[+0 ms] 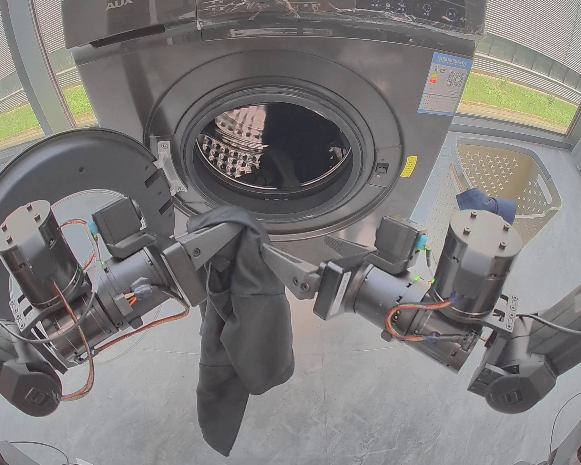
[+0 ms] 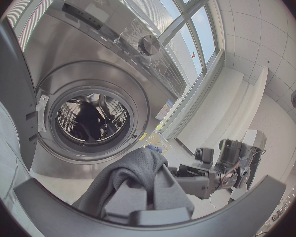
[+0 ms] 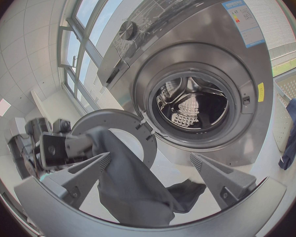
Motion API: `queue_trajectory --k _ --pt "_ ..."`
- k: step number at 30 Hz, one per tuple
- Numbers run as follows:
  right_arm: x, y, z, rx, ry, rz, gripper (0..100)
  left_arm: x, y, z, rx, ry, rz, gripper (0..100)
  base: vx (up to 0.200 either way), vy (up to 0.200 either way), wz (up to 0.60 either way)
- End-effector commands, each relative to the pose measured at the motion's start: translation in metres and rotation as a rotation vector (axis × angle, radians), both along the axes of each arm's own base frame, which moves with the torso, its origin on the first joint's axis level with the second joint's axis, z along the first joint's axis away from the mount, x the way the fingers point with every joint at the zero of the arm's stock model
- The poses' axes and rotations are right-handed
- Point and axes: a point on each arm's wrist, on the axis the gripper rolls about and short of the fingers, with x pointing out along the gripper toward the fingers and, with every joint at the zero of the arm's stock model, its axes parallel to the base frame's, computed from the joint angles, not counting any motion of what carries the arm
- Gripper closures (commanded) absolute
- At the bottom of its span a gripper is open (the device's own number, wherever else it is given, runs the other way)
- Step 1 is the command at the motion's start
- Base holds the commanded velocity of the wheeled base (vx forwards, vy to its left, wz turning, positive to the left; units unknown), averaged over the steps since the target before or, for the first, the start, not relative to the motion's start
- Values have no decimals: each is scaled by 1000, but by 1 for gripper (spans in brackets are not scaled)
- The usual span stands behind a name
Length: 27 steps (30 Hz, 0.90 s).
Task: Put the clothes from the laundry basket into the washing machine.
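Note:
A dark grey garment (image 1: 245, 318) hangs from my left gripper (image 1: 229, 234), which is shut on its upper fold just below the washing machine's open drum (image 1: 274, 146). The left wrist view has the cloth (image 2: 135, 168) bunched over the closed fingers (image 2: 128, 198). My right gripper (image 1: 268, 253) is open beside the garment's right side. Its right wrist view has the cloth (image 3: 131, 188) hanging between the spread fingertips (image 3: 104, 160), nearer one of them. Dark clothing (image 1: 297, 156) lies inside the drum. The laundry basket (image 1: 536, 182) stands to the machine's right with a blue garment (image 1: 487, 201) over its rim.
The round machine door (image 1: 64, 163) is swung open to the left, behind my left arm. Grey floor (image 1: 368, 395) stretches in front of the machine. Windows run behind the machine.

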Motion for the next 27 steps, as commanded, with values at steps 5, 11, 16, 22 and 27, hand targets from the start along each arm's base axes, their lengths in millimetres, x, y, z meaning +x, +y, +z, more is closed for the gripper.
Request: queue_trajectory --k 5,11,16,22,27 --pt "-12 -20 -20 -107 -10 -6 0 4 -1 15 -36 -50 14 100 0 0 0" --pt "-9 -13 -24 -120 -18 1 0 4 0 15 -36 -48 21 100 0 0 0" --pt "-1 -6 -27 -134 -36 -4 0 3 1 20 -46 -63 21 100 0 0 0" --pt "19 18 -24 -104 -106 1 0 3 0 18 -43 -59 21 100 0 0 0" --pt "33 33 -26 -87 -124 -2 0 3 1 19 -44 -61 21 100 0 0 0"
